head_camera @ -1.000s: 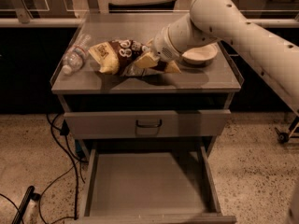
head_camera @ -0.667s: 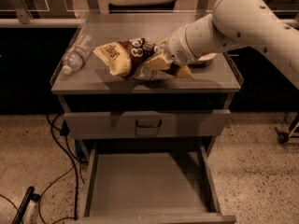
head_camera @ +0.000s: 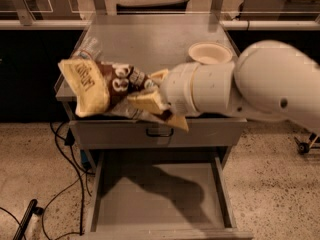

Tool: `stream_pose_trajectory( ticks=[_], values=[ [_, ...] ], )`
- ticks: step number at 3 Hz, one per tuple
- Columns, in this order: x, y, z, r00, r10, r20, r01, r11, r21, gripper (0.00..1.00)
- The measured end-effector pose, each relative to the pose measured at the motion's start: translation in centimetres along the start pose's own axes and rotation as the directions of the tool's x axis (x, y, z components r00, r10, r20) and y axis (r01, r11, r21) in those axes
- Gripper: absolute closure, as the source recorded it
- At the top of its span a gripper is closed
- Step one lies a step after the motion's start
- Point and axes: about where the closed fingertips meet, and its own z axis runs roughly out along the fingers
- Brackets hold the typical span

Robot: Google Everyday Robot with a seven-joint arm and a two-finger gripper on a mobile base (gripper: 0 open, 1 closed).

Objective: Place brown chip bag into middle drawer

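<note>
My gripper is shut on the brown chip bag, a crinkly bag with a dark brown middle and pale yellow ends. I hold it in the air, in front of the cabinet's front edge and above the open middle drawer. The bag sticks out to the left of my pale fingers. The drawer is pulled out wide, with a flat bare grey floor on which the arm casts a shadow. My white arm reaches in from the right.
A white bowl sits on the cabinet top at the right. A clear plastic bottle lies at its left edge, partly behind the bag. The shut top drawer front with a dark handle is above the open drawer. Cables trail on the floor at left.
The gripper has lifted the bag off the cabinet top and carried it forward and toward the camera, out over the open drawer. The bowl and bottle stay put.
</note>
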Motion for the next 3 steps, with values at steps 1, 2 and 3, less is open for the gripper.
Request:
stream_pose_trajectory(
  ticks=[1, 2, 3],
  values=[
    [4.6, 3.4, -1.3, 0.997, 0.081, -0.018, -0.08, 0.9966, 0.016, 1.0],
    [6.3, 3.6, -2.6, 0.993, 0.11, -0.033, -0.108, 0.9932, 0.044, 1.0],
    [7.2, 5.4, -1.7, 0.993, 0.102, -0.059, -0.101, 0.9948, 0.012, 1.0]
  ],
)
